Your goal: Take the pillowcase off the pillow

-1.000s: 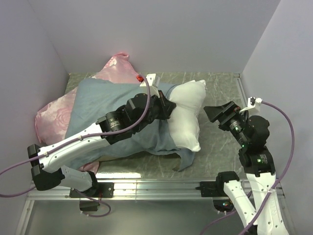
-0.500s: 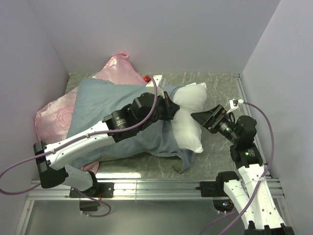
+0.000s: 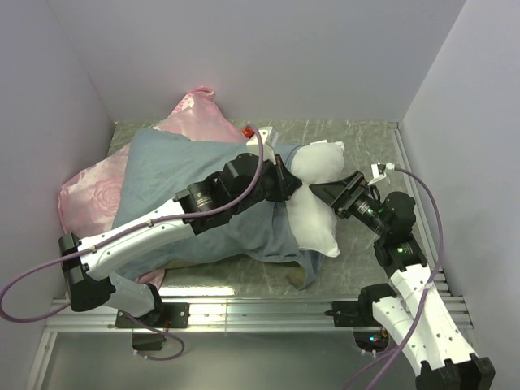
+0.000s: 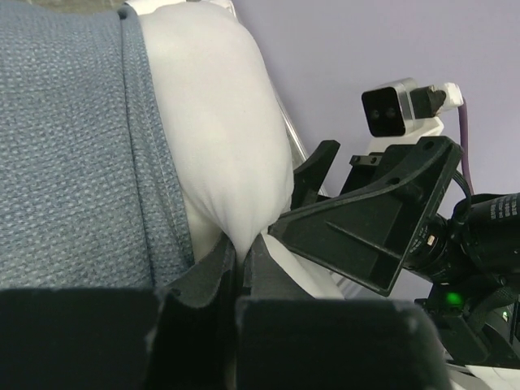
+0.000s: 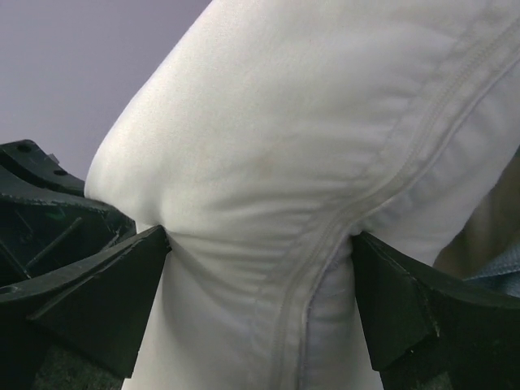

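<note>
As the R hand [image 5: 260, 236] sits spread w/ the pillow [image 5: 268, 146] bulging between its fingers, both sides touching, the job now is to close firm on the seamed end, deep not just skin, then pull straight out of the case [image 4: 73, 146] mouth. L hand [image 4: 238, 264] is pressed nearly together right at the case hem. It nips the white pillow, not the case. Pillow's white end pokes out toward R, rest inside, on the table [image 3: 357, 138].
</note>
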Tool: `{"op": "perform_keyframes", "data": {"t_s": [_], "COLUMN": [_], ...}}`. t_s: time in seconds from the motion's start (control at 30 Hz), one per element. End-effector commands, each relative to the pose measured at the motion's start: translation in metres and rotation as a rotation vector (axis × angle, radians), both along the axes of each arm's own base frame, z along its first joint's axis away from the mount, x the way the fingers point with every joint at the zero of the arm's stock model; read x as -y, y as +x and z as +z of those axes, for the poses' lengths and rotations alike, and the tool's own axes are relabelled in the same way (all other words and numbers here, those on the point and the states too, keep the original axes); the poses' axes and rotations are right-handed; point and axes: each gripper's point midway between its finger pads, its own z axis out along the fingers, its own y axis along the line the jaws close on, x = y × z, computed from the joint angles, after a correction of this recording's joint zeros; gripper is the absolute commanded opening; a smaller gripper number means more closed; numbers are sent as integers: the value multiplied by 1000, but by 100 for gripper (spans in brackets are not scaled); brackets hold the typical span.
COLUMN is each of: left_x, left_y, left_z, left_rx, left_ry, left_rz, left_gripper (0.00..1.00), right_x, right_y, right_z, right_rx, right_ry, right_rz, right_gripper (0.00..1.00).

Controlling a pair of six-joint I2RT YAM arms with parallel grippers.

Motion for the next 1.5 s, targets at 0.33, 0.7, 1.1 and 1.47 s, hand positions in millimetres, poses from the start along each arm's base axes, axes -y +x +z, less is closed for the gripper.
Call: {"op": "perform_keyframes", "data": {"t_s": [0.33,0.7,1.1,1.47], "left_x": [32,-42,-146,-166], "left_y": [-31,-8,-2,-18], "left_z": [23,129,-8,-120], "left_rx": [-17,174,31,-85], "left_ry": [-156,-145,-127,-69], "left_rz": [-165,88,478,472], "left_gripper": [2,69,79,82], "right_x": [-11,30,32,44], "right_y": [-4,-28,-31,-30], "right_z": [86,264,322,362], "right_rx": [172,376,468,501], "right_ry": [23,-53,-55,-76], "right_rz": [34,-165,-181,-261], "right_gripper": [8,0,0,0]}}
